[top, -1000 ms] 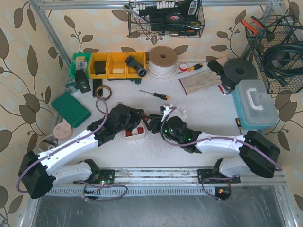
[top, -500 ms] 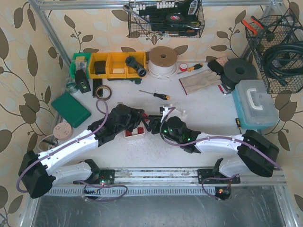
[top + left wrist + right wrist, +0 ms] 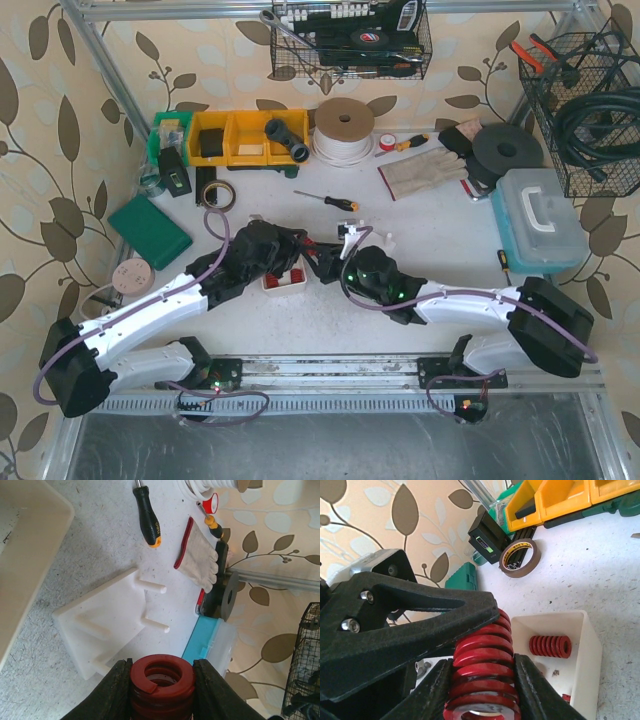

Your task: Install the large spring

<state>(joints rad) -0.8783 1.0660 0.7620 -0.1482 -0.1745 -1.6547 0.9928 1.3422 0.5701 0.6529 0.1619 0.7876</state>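
The large red spring (image 3: 162,676) is held between both grippers in the middle of the table. My left gripper (image 3: 162,667) is shut on one end of it, and I look down the coil's open end. My right gripper (image 3: 482,664) is shut on the other end of the same spring (image 3: 485,652), with the left gripper's black finger (image 3: 420,615) pressing on the coils just above. The white peg base (image 3: 107,625) with several short pegs lies on the table just beyond the spring. From above, the two grippers meet (image 3: 318,262) left of the peg base (image 3: 352,236).
A white bin (image 3: 587,652) holding a smaller red spring (image 3: 550,646) sits under the grippers (image 3: 283,281). A screwdriver (image 3: 146,515), a work glove (image 3: 200,560) and a blue-lidded box (image 3: 210,640) lie beyond the base. Yellow bins (image 3: 235,137) and tape (image 3: 520,557) are at the back left.
Almost nothing. Both grippers stay together on the spring, and the right wrist has shifted very slightly.
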